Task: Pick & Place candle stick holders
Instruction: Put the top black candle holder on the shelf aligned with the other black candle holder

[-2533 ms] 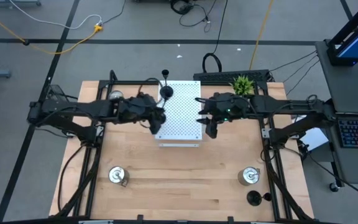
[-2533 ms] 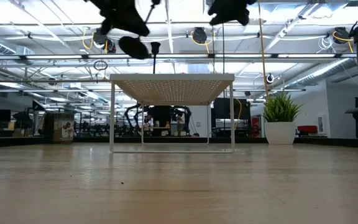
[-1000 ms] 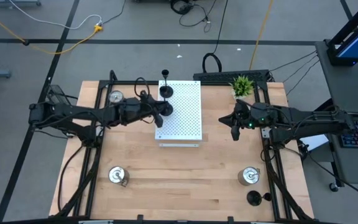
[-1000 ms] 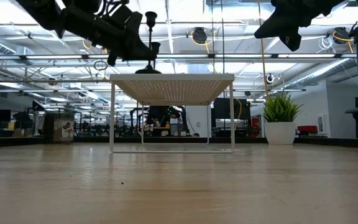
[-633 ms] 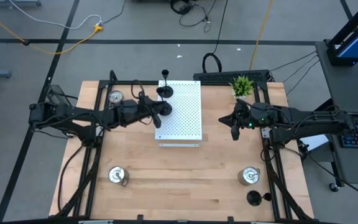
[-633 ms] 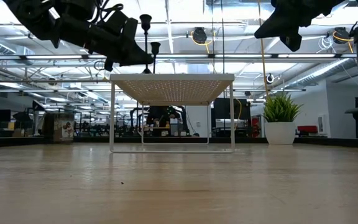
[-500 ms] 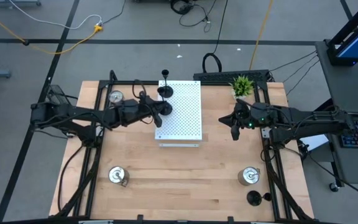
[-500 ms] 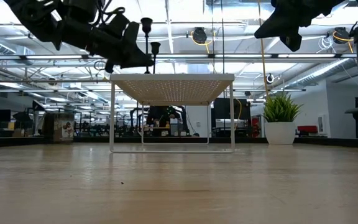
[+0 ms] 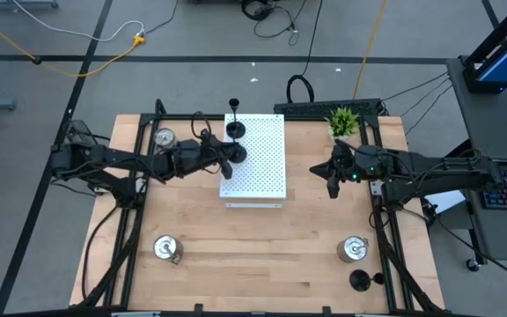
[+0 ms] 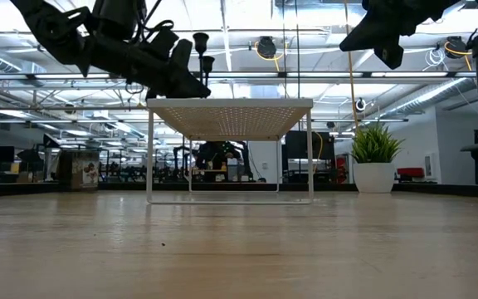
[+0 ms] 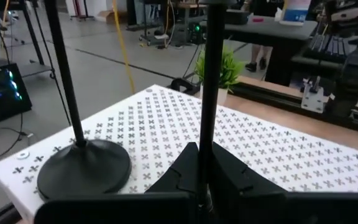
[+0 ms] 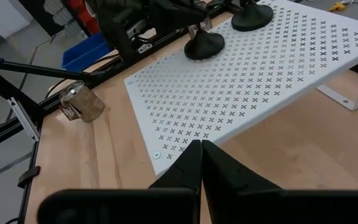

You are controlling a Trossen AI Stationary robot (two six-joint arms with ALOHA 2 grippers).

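Two black candle stick holders are at the far left corner of the white perforated board [image 9: 262, 163]. One [image 9: 234, 129] stands free on its round base [image 11: 86, 168]. My left gripper [image 9: 225, 158] is shut on the thin stem of the other [image 12: 204, 45], whose base seems to sit on the board. Silver holders stand on the table at the far left [image 9: 163, 136], near left [image 9: 165, 248] and near right [image 9: 352, 249]. A third black holder [image 9: 359, 280] lies by the near right edge. My right gripper [image 9: 331, 187] hovers shut to the right of the board, holding nothing. My left gripper pinches the black holder's stem [image 11: 205, 134] low down, between its two fingers. The fingers come about level from the table's left and lie across the stem. The stem stands upright above the fingers. The fingers hide the base in the left wrist view.
A small green potted plant [image 9: 343, 120] stands at the far right of the table. The board is raised on thin white legs [image 10: 150, 158]. Bare wood stretches across the near half of the table between the silver holders.
My left gripper has sunk a little toward the board with the black holder still held. The top of its stem now stands lower in the low view, closer to the top of the free holder's stem. My right arm has pulled back to the right of the board.
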